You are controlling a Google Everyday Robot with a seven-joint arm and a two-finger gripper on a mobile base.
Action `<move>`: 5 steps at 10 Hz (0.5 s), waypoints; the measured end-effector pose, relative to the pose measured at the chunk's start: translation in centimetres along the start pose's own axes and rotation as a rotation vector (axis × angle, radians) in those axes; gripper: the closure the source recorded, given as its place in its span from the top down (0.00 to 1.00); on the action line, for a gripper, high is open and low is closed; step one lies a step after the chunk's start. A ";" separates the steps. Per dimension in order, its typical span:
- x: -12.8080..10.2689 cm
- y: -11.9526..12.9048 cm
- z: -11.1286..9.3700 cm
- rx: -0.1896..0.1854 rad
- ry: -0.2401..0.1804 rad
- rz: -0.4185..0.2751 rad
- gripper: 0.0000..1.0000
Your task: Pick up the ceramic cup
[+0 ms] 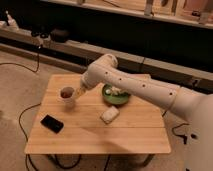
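The ceramic cup (67, 95) is small and white with a dark reddish-brown inside. It stands upright on the left part of the wooden table (130, 135). My gripper (78, 93) is at the end of the white arm, just right of the cup and above its rim. The arm reaches in from the right across the table's back half.
A wide green bowl (116, 96) with something pale in it sits just right of the gripper, partly behind the arm. A white rectangular block (110, 115) lies in front of the bowl. A black phone (52, 123) lies near the front left edge. Cables run on the floor at left.
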 end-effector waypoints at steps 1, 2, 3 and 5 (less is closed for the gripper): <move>0.7 1.0 -0.8 -0.037 0.003 0.047 0.80; 1.0 1.3 -1.1 -0.047 0.004 0.064 0.80; 1.0 1.7 -1.4 -0.059 0.005 0.079 0.80; 1.2 1.6 -1.3 -0.060 0.005 0.087 0.80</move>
